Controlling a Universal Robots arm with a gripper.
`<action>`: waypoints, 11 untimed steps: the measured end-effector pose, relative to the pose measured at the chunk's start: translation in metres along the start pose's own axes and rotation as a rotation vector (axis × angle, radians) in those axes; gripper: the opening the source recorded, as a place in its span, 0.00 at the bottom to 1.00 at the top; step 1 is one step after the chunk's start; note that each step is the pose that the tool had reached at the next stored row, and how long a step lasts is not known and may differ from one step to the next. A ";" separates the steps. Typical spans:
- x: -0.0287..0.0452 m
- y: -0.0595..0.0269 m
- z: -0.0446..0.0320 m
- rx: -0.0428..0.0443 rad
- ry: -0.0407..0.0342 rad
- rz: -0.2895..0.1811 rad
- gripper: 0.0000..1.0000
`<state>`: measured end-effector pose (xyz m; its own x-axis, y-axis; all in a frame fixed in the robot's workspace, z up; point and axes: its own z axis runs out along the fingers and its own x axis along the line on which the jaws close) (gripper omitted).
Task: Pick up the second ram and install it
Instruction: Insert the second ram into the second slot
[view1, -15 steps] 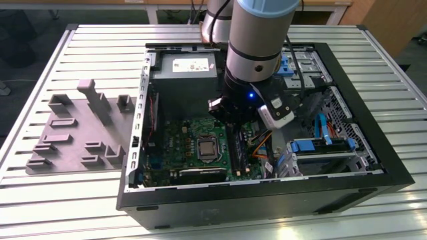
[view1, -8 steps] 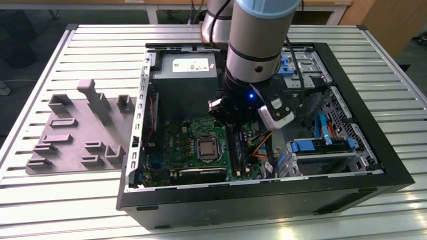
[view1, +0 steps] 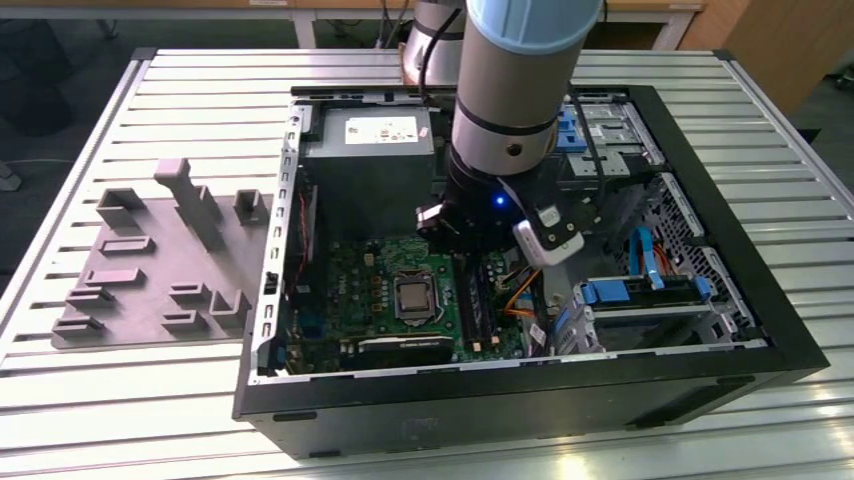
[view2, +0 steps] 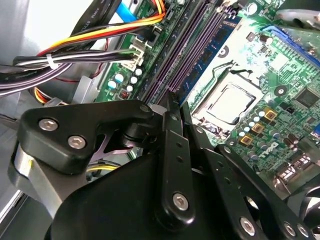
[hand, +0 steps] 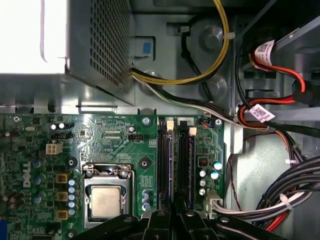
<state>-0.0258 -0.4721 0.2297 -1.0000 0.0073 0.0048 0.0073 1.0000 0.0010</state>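
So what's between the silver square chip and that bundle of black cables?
In the first wrist view, long black memory slots lie side by side between the chip and the cables.

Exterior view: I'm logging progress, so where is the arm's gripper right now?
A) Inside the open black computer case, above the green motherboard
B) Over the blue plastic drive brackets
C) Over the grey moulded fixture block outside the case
A: the gripper is down inside the open black computer case, above the green motherboard and close to its long black memory slots.
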 end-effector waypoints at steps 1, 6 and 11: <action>-0.0001 -0.0008 0.0003 -0.0001 0.0000 0.000 0.14; 0.0000 -0.0033 0.0028 -0.0004 -0.0002 0.004 0.14; 0.0000 -0.0041 0.0054 -0.0002 -0.0001 0.008 0.14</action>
<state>-0.0258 -0.4762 0.2244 -0.9999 0.0150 0.0047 0.0150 0.9999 0.0012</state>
